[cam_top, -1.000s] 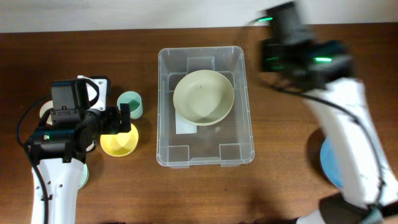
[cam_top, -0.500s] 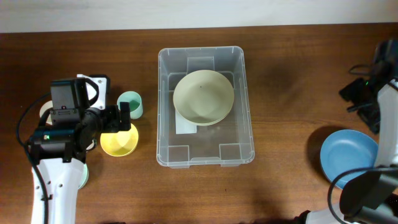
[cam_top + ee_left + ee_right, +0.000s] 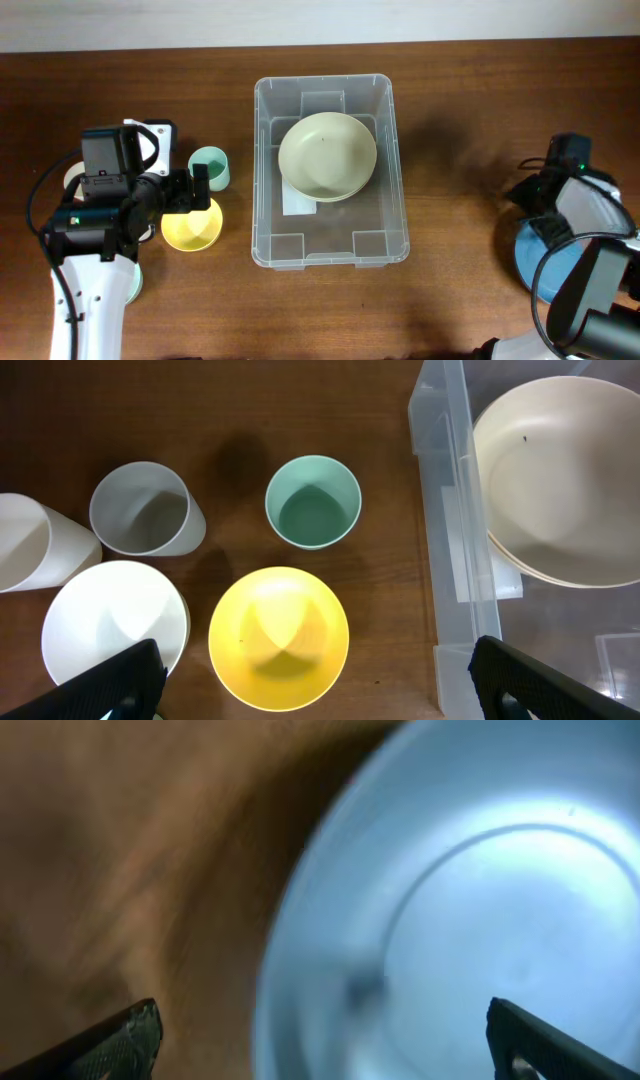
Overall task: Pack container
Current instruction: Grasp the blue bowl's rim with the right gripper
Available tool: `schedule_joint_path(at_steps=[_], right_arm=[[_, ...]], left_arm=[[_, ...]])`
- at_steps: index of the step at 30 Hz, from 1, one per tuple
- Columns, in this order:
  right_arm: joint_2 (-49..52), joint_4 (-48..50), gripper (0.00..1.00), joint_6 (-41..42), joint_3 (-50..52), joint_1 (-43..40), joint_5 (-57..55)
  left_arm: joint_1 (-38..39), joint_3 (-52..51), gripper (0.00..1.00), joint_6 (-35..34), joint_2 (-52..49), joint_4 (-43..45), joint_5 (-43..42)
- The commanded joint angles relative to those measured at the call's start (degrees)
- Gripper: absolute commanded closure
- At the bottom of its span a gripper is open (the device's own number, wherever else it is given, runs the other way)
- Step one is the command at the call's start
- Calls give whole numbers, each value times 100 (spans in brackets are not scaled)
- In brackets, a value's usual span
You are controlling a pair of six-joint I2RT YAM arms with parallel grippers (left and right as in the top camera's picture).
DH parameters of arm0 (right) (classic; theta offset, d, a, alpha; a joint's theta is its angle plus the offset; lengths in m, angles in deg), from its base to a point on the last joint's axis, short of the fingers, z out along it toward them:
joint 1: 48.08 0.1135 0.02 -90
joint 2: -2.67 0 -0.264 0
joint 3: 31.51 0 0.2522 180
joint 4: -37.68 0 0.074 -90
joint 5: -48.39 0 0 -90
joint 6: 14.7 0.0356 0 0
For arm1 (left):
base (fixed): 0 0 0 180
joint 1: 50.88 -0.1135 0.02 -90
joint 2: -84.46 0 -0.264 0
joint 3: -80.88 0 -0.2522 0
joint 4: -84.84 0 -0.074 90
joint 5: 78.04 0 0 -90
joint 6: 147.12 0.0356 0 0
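Overhead, the container (image 3: 262, 200) sits at the table's centre, its long axis running from the near edge to the far edge. A cream bowl (image 3: 327, 155) already lies in its far half. The left gripper (image 3: 200, 190) hovers over a yellow bowl (image 3: 192, 232), beside a teal cup (image 3: 210, 167), with the container just to its right. The right arm (image 3: 575, 200) is well apart on the other side, above a blue plate (image 3: 530, 262), so the left arm is the nearer one.

Left wrist view: both fingertips show at the bottom corners, so the jaws are spread wide and hold nothing. The yellow bowl is centred between them, and the container wall runs along the right edge. This view alone shows a grey cup (image 3: 145, 508) and a white bowl (image 3: 112, 620), which the arm hides from above.

Right wrist view: the right gripper (image 3: 325, 1040) is also wide open and empty. Blurred, it looks straight down on the blue plate, with no container in sight.
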Motion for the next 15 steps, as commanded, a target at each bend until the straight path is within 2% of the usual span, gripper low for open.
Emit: schedule_joint_path(at_steps=[1, 5, 8, 9, 10, 11, 12, 15], right_arm=[[-28, 343, 0, 35, 466, 26, -15], [-24, 461, 4, 35, 614, 26, -20], [-24, 492, 17, 35, 616, 26, -15], [-24, 505, 23, 35, 616, 26, -17], [-24, 505, 33, 33, 616, 26, -15], [-24, 505, 37, 33, 616, 26, -15], [-24, 505, 45, 33, 616, 26, -15], [-24, 507, 59, 33, 616, 26, -15]], left_arm=[[-9, 103, 1, -37, -9, 11, -9], [-9, 103, 1, -37, -9, 11, -9], [-9, 103, 1, -37, -9, 11, -9], [-9, 103, 0, -37, -9, 11, -9], [-9, 103, 1, -37, -9, 11, -9], [-9, 103, 0, -37, -9, 11, -9], [-9, 103, 1, -37, -9, 11, -9], [-9, 103, 1, -37, -9, 11, -9]])
